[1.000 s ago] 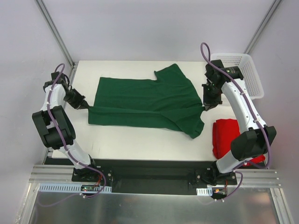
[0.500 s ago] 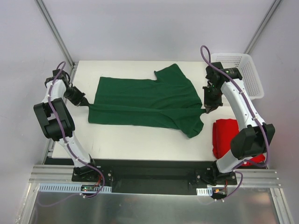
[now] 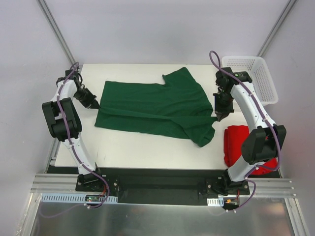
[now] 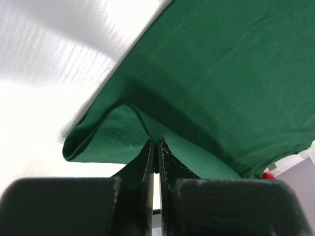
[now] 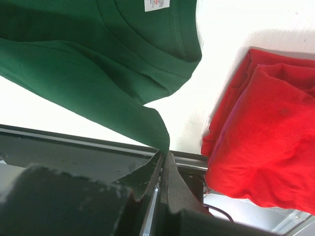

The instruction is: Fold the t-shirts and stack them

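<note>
A green t-shirt point(image 3: 157, 105) lies spread across the white table point(image 3: 147, 145), its front half doubled back over the rest. My left gripper point(image 3: 95, 104) is shut on the shirt's left hem edge point(image 4: 147, 132), lifted slightly. My right gripper point(image 3: 216, 115) is shut on the shirt's right edge point(image 5: 157, 128) near the collar with its white label point(image 5: 156, 4). A folded red t-shirt point(image 3: 241, 142) lies at the table's front right, just beside the right gripper; in the right wrist view the red t-shirt point(image 5: 266, 123) fills the right side.
A white plastic basket point(image 3: 253, 76) stands at the back right corner. The black base rail point(image 3: 157, 179) runs along the near edge. Grey enclosure walls surround the table.
My left gripper has carried the shirt's left edge away from the near side and to the right, toward the middle of the table. The right gripper shifted slightly inward, still holding.
</note>
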